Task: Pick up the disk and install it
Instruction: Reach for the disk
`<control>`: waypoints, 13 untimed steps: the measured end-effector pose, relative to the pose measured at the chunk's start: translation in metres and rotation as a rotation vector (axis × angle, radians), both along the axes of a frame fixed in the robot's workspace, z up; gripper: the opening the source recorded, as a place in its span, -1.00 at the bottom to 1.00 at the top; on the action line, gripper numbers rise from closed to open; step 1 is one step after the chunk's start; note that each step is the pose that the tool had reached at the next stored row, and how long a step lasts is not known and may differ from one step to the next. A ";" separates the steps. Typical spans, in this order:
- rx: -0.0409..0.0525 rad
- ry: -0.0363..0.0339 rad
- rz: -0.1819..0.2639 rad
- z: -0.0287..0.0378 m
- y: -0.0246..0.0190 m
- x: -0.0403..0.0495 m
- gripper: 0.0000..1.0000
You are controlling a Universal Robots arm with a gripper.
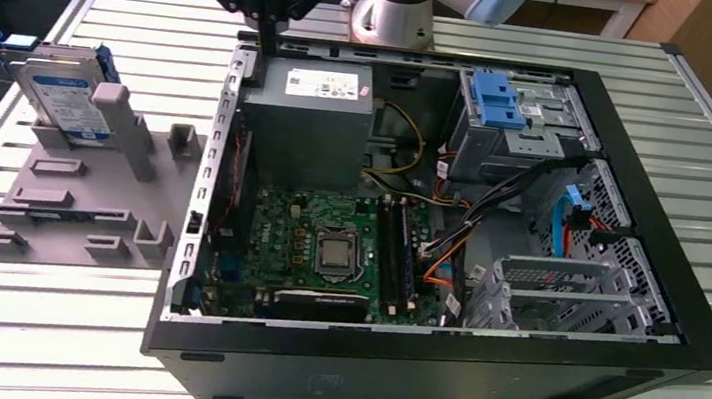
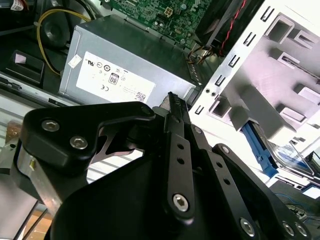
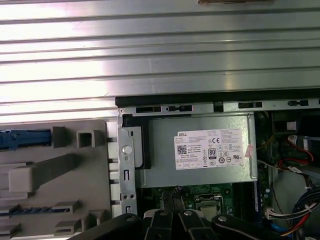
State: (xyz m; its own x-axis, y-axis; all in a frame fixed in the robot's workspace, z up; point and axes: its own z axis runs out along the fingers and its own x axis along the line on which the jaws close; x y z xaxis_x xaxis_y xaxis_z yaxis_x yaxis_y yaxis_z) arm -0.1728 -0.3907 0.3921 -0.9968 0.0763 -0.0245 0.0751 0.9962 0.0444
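Above the far rim of the open black computer case [image 1: 444,376], close to the big grey power-supply box [image 1: 305,118], the black gripper [image 1: 268,44] hangs with its fingers pressed together, gripping nothing. Well apart, at the exterior view's left, the flat silver disk [image 1: 57,90] in its blue plastic frame stands tilted in a grey slotted fixture [image 1: 73,213] on the ribbed metal table [image 1: 33,324].

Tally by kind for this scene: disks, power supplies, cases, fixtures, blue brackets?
disk: 1
power supply: 1
case: 1
fixture: 1
blue bracket: 1
Total: 5
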 end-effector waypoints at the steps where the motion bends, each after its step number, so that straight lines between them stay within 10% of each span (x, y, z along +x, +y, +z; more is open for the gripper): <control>1: 0.0000 0.0000 0.000 0.0000 0.0000 -0.0002 -0.79; 13: 0.0000 0.0000 0.000 -0.0002 0.0002 -0.0029 -0.79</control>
